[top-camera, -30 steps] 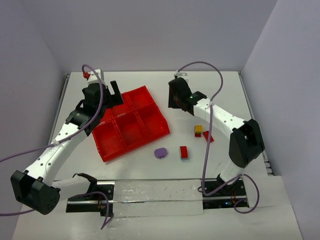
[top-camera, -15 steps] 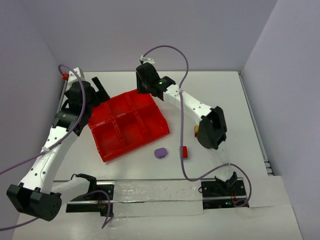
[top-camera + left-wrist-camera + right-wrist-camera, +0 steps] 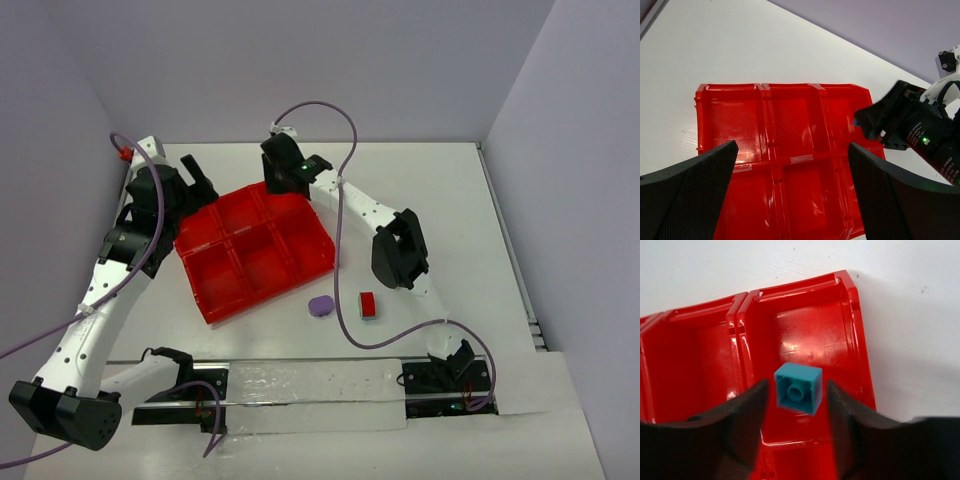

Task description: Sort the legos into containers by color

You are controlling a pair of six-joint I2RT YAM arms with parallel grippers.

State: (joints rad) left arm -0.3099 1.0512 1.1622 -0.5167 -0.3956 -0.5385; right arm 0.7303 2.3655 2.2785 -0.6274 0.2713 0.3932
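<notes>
A teal lego (image 3: 798, 388) hangs between the fingers of my right gripper (image 3: 797, 385), studs away from the camera. A narrow gap shows on each side of it, so the jaws stand open and touch nothing. Below it lies a corner compartment (image 3: 810, 340) of the red tray. In the top view my right gripper (image 3: 277, 180) is over the back corner of the tray (image 3: 255, 255). My left gripper (image 3: 792, 147) stands wide open above the tray's compartments (image 3: 790, 125), holding nothing. A purple lego (image 3: 321, 305) and a red lego (image 3: 368, 304) lie on the table in front of the tray.
In the left wrist view the right arm's wrist (image 3: 920, 135) reaches in over the tray's right end. The right arm's elbow (image 3: 400, 250) hangs over the table right of the tray. A metal rail (image 3: 310, 385) runs along the near edge.
The right arm swung left from the table's back right to the tray's back corner, and its jaws parted from the teal lego. The left arm drew back to the left.
</notes>
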